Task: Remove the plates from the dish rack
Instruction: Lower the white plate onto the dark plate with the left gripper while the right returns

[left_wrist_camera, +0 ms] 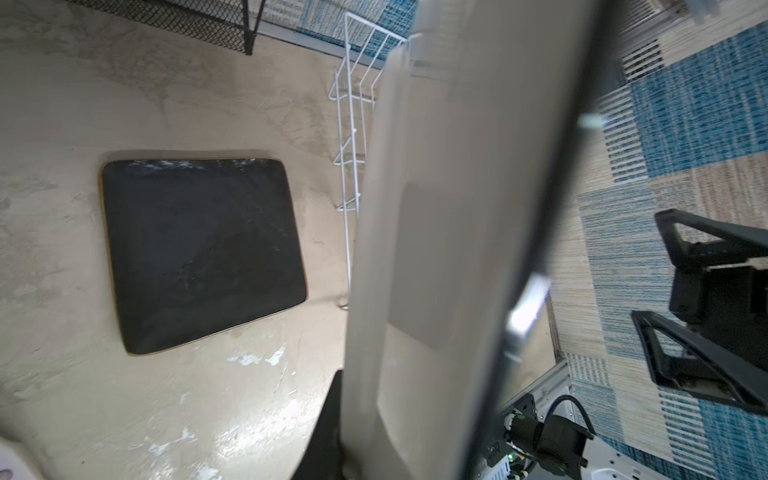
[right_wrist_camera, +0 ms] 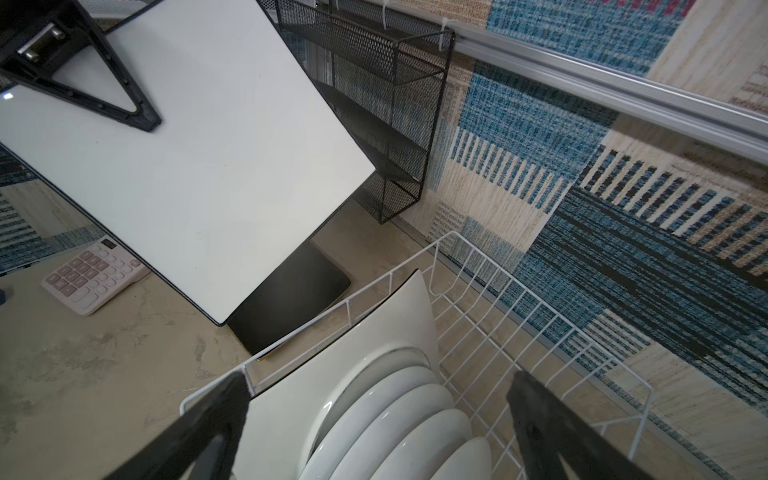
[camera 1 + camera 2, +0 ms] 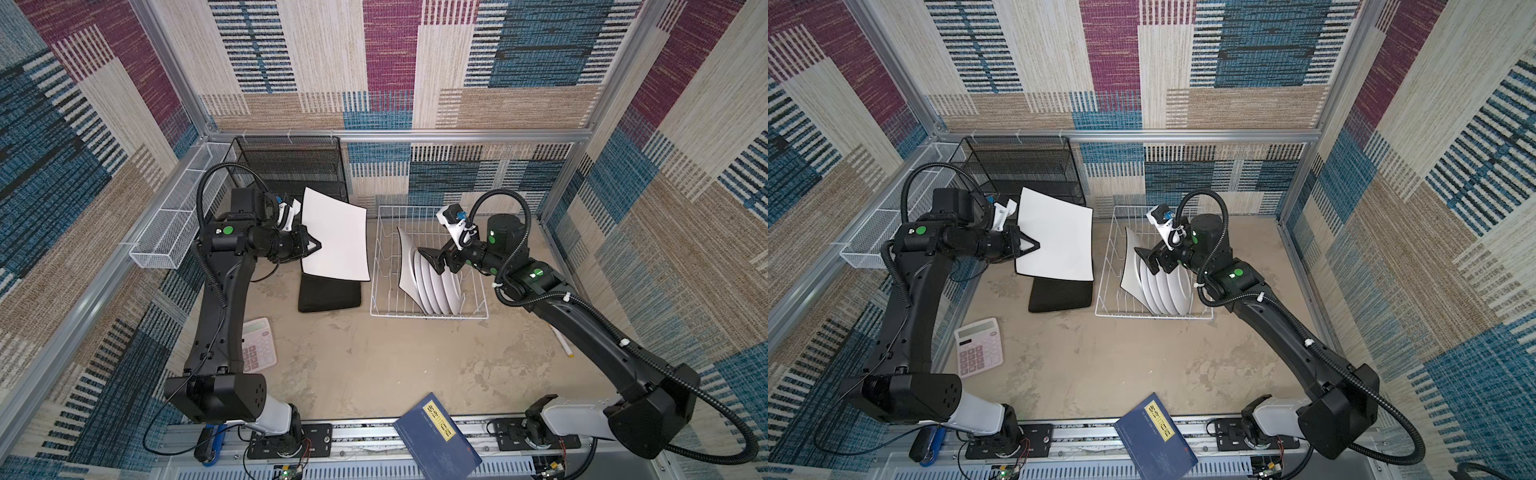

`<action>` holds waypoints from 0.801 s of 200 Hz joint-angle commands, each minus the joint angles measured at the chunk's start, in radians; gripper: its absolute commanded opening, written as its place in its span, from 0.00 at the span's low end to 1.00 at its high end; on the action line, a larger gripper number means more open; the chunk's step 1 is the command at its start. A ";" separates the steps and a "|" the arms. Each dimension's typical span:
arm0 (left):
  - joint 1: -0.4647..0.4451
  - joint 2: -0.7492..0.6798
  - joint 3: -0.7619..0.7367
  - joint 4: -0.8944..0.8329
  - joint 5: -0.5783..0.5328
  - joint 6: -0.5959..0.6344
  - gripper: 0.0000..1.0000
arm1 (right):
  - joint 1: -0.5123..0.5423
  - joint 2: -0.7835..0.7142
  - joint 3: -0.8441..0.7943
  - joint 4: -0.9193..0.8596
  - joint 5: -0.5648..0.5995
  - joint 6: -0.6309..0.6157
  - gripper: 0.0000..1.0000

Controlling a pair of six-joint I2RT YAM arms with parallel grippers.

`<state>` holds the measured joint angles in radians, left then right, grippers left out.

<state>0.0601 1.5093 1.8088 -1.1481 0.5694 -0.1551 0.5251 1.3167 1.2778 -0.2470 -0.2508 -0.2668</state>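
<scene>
A large square plate (image 3: 334, 237), white face up and slightly tilted, hangs in the air left of the dish rack (image 3: 399, 316). Your left claw (image 3: 318, 246) is clamped on the plate's left edge. Beneath it, a second square plate (image 3: 328, 297) lies black back up on the counter (image 3: 374, 365), just beside the rack. Inside the rack, a third square plate (image 3: 405, 262) stands on edge at the left end of a row of round white plates (image 3: 444, 291). Your right claw (image 3: 430, 258) hovers over that row with its jaws spread wide, holding nothing. Further out are a black mesh shelf unit (image 3: 291, 166) against the back wall and a long white mesh tray (image 3: 174, 220) on the left. A pale pink calculator (image 3: 259, 345) lies by your left arm, and a blue book (image 3: 436, 436) at the front edge.
</scene>
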 commanded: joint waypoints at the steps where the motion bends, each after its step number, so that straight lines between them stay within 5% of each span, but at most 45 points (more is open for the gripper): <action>1: 0.023 -0.003 -0.013 0.044 0.032 0.061 0.00 | 0.008 0.009 0.003 0.009 0.030 -0.016 0.99; 47: 0.061 0.048 -0.044 0.045 0.066 0.092 0.00 | 0.021 0.029 0.009 -0.001 0.085 0.023 0.99; 160: 0.126 0.229 -0.105 0.068 0.202 0.192 0.00 | 0.045 0.052 -0.006 -0.039 0.018 0.005 0.99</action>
<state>0.1734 1.7103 1.7035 -1.1389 0.6518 -0.0219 0.5640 1.3689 1.2613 -0.2752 -0.2283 -0.2554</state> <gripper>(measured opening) 0.132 0.991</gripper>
